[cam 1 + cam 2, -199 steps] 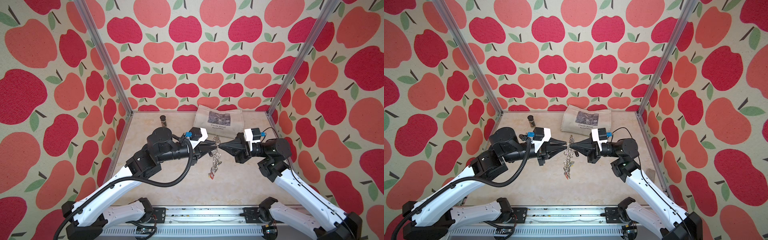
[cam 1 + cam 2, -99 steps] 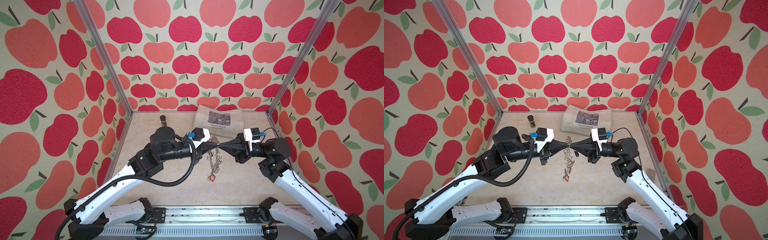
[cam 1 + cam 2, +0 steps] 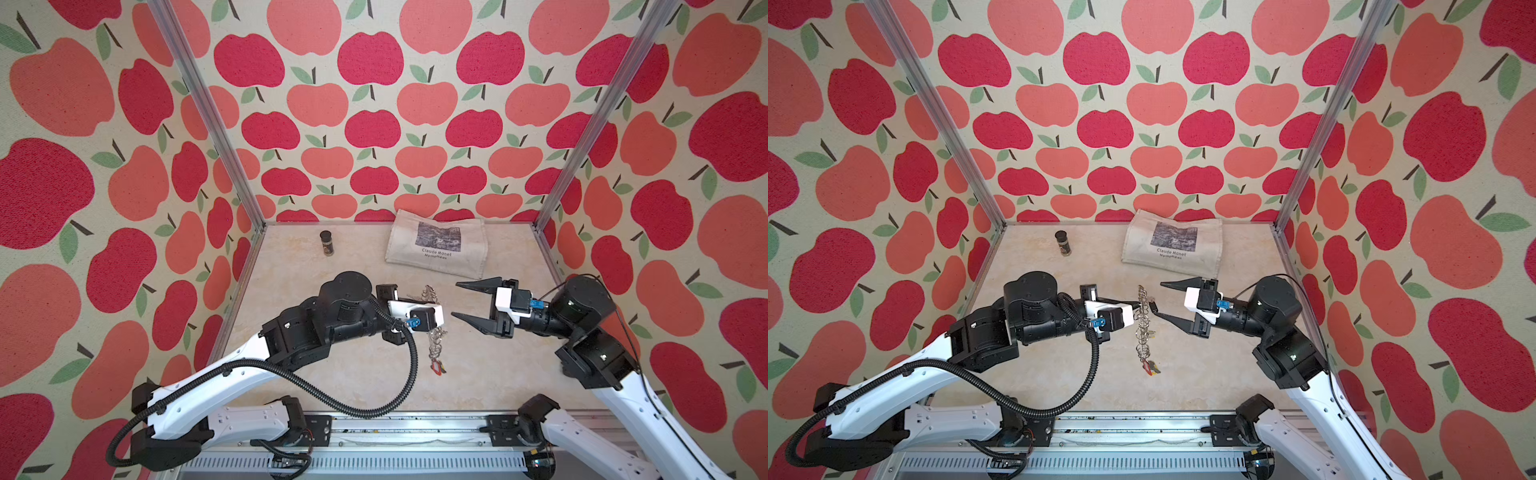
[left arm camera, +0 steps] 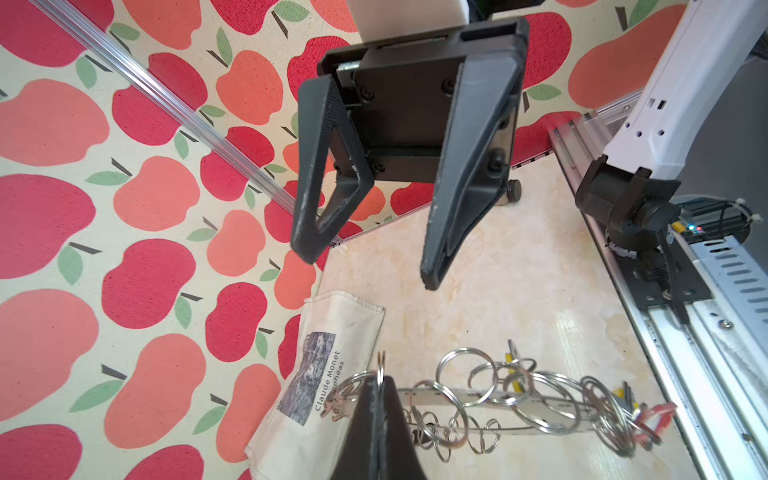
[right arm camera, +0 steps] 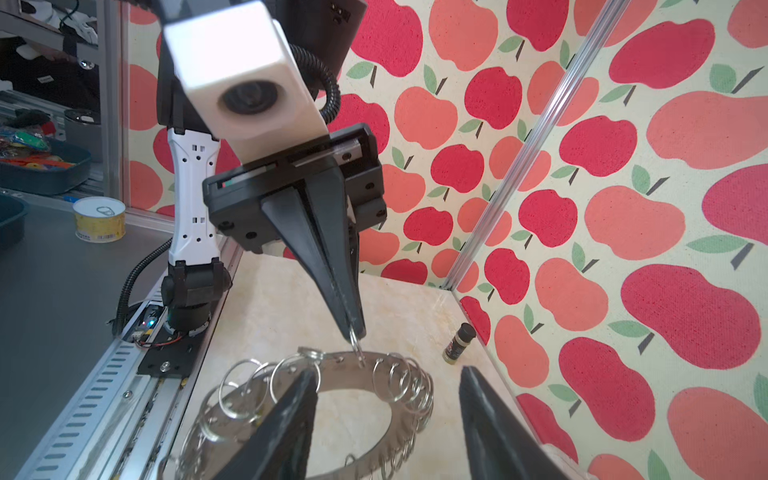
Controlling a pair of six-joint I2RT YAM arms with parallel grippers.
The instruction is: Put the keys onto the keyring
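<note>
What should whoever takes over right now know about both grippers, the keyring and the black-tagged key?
Left gripper: shut on one small wire ring at the rim of the keyring, holding it up edge-on.
Right gripper: open, empty, apart from the keyring.
Keys: a small dark piece by the keyring's upper part looks like the black tag; I cannot tell whether it is threaded on.
Red-framed tag: hangs at the keyring's low end.
Done: keyring lifted.
Left: check that the key sits on a ring; if not, thread it.

Left gripper [image 3: 1138, 306] pinched shut, right gripper [image 3: 455, 299] spread (2 arms facing, tips near).
</note>
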